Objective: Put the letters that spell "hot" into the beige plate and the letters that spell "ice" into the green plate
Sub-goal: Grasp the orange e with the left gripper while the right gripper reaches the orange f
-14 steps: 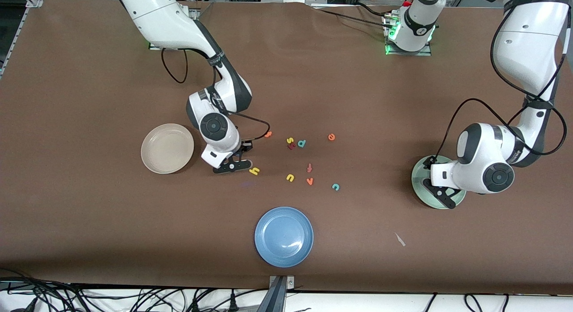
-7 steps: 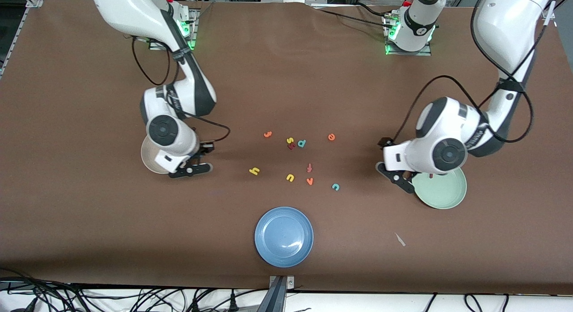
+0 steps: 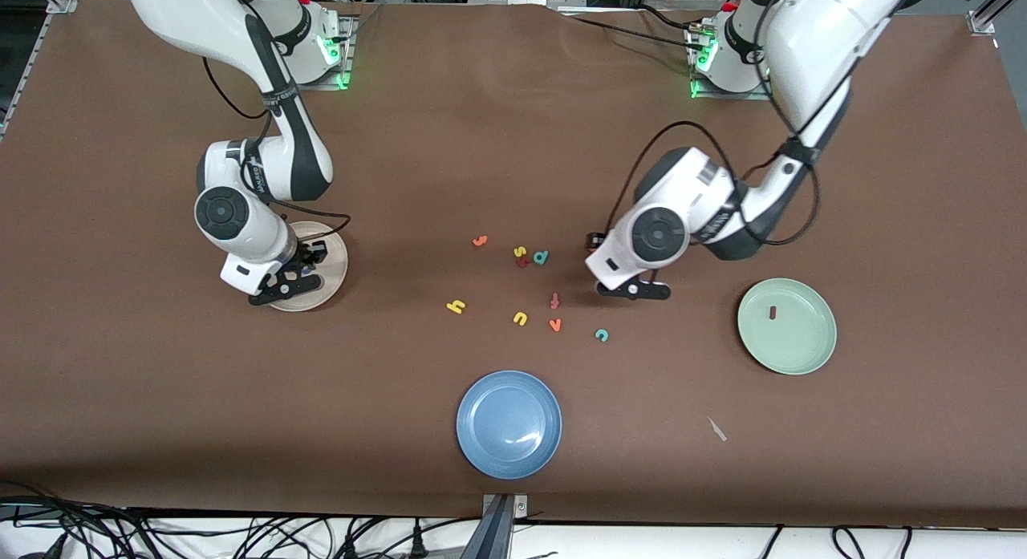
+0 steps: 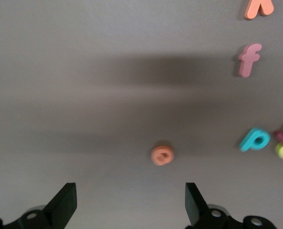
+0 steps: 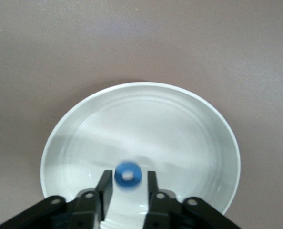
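Blue ring between the right jaws, orange "e" ahead of the left ones

Blue "o" (image 5: 128,174) sits between the narrow jaws of the right gripper (image 5: 127,187), over the beige plate (image 5: 189,102). The left gripper (image 4: 131,202), jaws wide and empty, hangs above the table with the orange "e" (image 4: 162,155) just ahead of its gap, the nearer arm for it.

A plain brown counter (image 3: 513,142) is seen. The beige plate (image 3: 330,258) is cream, the green plate (image 3: 790,346) pale mint with a dark red "i" (image 3: 772,311), a third plate (image 3: 509,423) blue. A blue "o" (image 5: 128,175), yellow "h" (image 3: 456,306), teal "c" (image 3: 601,334) and orange "e" (image 4: 162,155) are shown.
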